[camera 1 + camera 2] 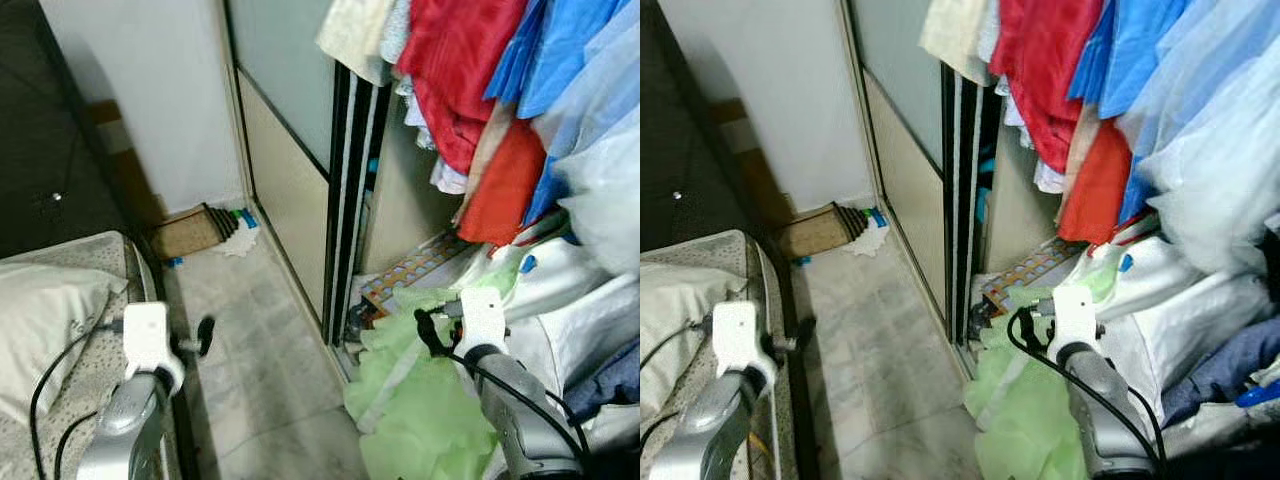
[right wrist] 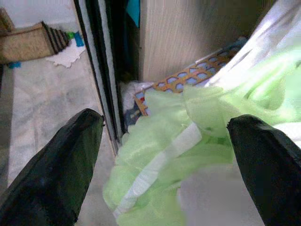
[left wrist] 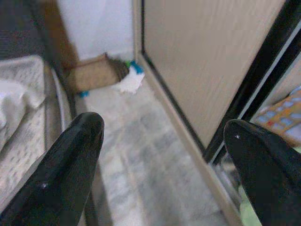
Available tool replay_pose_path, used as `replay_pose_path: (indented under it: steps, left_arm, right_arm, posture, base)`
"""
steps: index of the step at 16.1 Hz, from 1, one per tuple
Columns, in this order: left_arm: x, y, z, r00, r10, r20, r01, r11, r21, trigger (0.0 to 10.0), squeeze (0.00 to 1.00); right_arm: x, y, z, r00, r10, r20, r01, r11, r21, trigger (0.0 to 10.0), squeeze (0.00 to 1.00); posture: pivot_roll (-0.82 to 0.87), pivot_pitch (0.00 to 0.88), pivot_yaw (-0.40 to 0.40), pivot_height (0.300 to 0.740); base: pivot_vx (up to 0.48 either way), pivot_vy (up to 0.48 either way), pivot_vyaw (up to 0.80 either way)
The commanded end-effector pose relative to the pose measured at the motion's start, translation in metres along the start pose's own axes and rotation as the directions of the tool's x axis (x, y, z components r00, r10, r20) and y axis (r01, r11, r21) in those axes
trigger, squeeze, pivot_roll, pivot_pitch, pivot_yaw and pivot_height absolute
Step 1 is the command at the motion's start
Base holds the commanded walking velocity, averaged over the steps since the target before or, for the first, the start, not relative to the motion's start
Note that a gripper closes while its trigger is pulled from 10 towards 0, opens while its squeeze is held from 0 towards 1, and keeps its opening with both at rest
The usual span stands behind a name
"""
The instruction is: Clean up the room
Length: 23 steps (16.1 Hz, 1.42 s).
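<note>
Right gripper fingers spread, empty, poised over crumpled pale-green sheer fabric spilling from wardrobe onto grey marble floor. Left gripper released, idle beside bed. Risk: flimsy cloth slipping or snagging black sliding-door track; hanging red garment crowds reach.

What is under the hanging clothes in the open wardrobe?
Under the hanging clothes a light green cloth spills onto the floor, beside white bags and a patterned mat. Whatever lies beneath is covered.

Pale green cloth, perhaps white-banded
</note>
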<state>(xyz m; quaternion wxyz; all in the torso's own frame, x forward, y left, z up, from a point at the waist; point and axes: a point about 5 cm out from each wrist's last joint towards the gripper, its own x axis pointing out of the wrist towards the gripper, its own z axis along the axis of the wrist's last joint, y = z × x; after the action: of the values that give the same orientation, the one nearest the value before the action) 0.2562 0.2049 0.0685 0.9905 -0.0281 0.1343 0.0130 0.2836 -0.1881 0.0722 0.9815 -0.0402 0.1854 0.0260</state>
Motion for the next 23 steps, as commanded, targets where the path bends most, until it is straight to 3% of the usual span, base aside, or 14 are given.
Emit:
replay_pose_path:
  steps: [1,6,8,23]
  left_arm:
    - [0.000,-0.002,0.004,1.000,-0.005,0.016,0.005,1.000,-0.003,10.0,0.00]
    - [0.004,-0.020,0.006,0.999,-0.039,0.018,0.039,0.999,0.011,10.0,0.00]
    - [0.006,-0.023,0.008,0.998,-0.048,0.028,0.048,0.999,0.000,10.0,0.00]
    - [0.004,-0.038,0.005,0.997,-0.064,0.034,0.065,0.997,-0.028,10.0,0.00]
  right_arm:
    - [0.000,0.002,0.008,1.000,0.014,0.023,-0.013,1.000,-0.018,10.0,0.00]
    - [0.008,0.008,0.017,0.999,0.017,0.042,-0.018,1.000,0.003,10.0,0.00]
    - [0.010,0.010,0.022,0.998,0.032,0.062,-0.030,0.999,-0.029,10.0,0.00]
    - [0.015,0.013,0.033,0.994,0.049,0.096,-0.044,0.998,-0.050,10.0,0.00]
  posture:
    - [-0.03,0.050,0.028,0.740]
    - [-0.02,0.038,0.020,0.740]
    - [-0.02,0.035,0.018,0.740]
    - [-0.03,0.050,-0.003,0.740]
  base:
    - [0.000,0.000,0.00]
    - [0.000,0.000,0.00]
    - [0.000,0.000,0.00]
    - [0.000,0.000,0.80]
